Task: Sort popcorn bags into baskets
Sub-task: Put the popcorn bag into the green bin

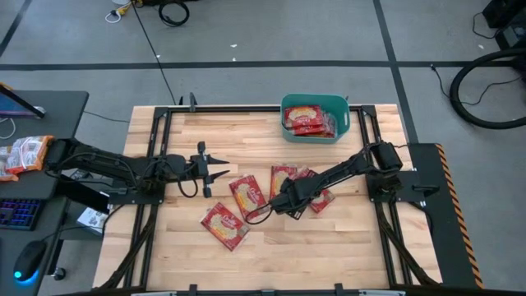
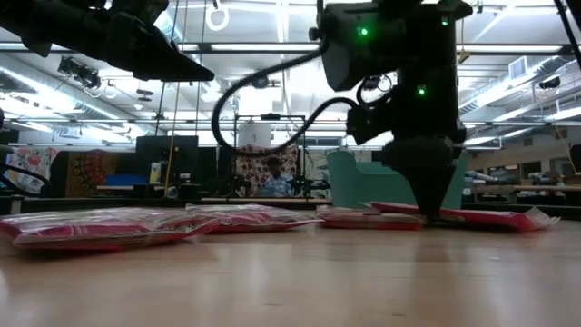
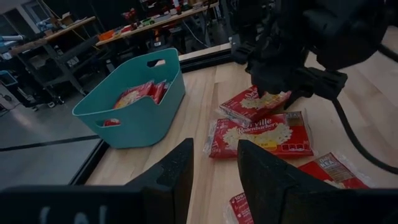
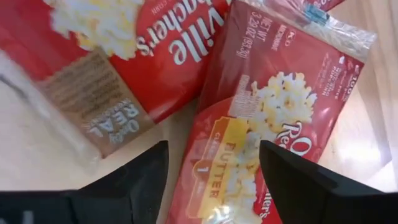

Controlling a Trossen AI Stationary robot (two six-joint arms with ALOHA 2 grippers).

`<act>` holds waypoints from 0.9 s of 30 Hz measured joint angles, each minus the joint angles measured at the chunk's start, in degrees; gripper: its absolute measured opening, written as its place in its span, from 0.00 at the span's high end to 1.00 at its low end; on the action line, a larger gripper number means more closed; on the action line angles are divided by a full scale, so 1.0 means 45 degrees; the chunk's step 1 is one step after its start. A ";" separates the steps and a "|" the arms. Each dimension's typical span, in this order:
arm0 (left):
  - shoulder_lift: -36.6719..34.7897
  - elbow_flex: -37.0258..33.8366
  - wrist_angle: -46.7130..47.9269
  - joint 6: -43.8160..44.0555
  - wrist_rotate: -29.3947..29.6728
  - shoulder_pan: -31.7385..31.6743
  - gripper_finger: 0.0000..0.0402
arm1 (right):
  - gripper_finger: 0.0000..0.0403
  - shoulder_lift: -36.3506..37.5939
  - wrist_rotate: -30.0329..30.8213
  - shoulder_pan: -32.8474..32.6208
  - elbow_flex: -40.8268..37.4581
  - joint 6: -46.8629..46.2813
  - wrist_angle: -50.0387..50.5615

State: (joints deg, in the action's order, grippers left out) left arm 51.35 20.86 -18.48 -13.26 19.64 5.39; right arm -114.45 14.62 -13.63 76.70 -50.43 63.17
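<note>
1. Four popcorn bags lie flat on the worktop (image 1: 271, 255); more sit in the teal basket (image 1: 341, 105) at the far edge.
2. Right gripper (image 1: 285, 200) is low over a pair of overlapping bags (image 1: 306, 187), its fingers spread wide and released, holding nothing.
3. Directly under it, one bag (image 4: 273, 118) lies between the fingers, its long axis running roughly with the arm's reach; another bag (image 4: 130, 43) beside it is skewed, overlapping it.
4. Two more bags, one (image 1: 246, 195) close beside this gripper and one (image 1: 223, 224) farther out, lie diagonally.
5. Left gripper (image 1: 215, 166) hovers apart from them, part-open, empty, pointing across the table toward the bags.
</note>
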 joint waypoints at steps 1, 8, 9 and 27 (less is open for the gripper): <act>0.0000 0.0000 0.0009 0.0000 0.0000 0.0000 0.68 | 0.38 -0.0076 0.0116 0.0000 -0.0023 0.0028 0.0044; 0.0000 0.0000 0.0023 0.0000 0.0000 0.0000 0.68 | 0.52 -0.0623 0.0435 -0.0005 0.0049 0.0564 0.0180; 0.0000 0.0000 0.0026 0.0005 -0.0002 0.0000 0.68 | 0.55 -0.0693 0.0432 -0.0019 0.0049 0.0663 0.0209; 0.0000 0.0000 0.0088 0.0010 0.0000 0.0000 0.68 | 0.98 -0.0881 0.0981 -0.0301 0.1655 0.1931 0.3269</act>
State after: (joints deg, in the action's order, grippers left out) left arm 51.35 20.86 -18.08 -13.21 19.64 5.39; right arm -118.41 19.03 -14.98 84.15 -41.74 77.88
